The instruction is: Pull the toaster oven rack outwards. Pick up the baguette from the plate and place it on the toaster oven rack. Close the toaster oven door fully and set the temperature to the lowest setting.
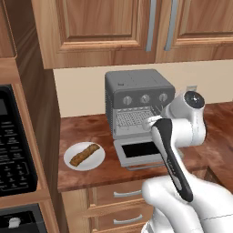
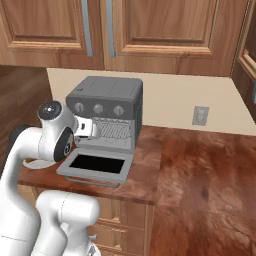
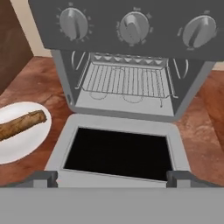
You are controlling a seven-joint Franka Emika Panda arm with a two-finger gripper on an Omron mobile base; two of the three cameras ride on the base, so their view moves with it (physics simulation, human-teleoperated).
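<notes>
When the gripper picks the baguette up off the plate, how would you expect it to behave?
The baguette looks like a short, crusted stick, so it will probably stay stiff rather than droop. It seems light for its size. It lies loose on the shallow plate, so a nudge might slide or roll it, and the small plate itself might shift on the counter.

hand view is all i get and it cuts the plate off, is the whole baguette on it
observer: yes, the baguette lies whole and diagonal on the plate, left of the lowered toaster oven door
operator: how high is the gripper
observer: the gripper hovers level with the toaster oven opening, above the door
operator: anything left of the plate
observer: a black microwave, set in the cabinet column
</notes>
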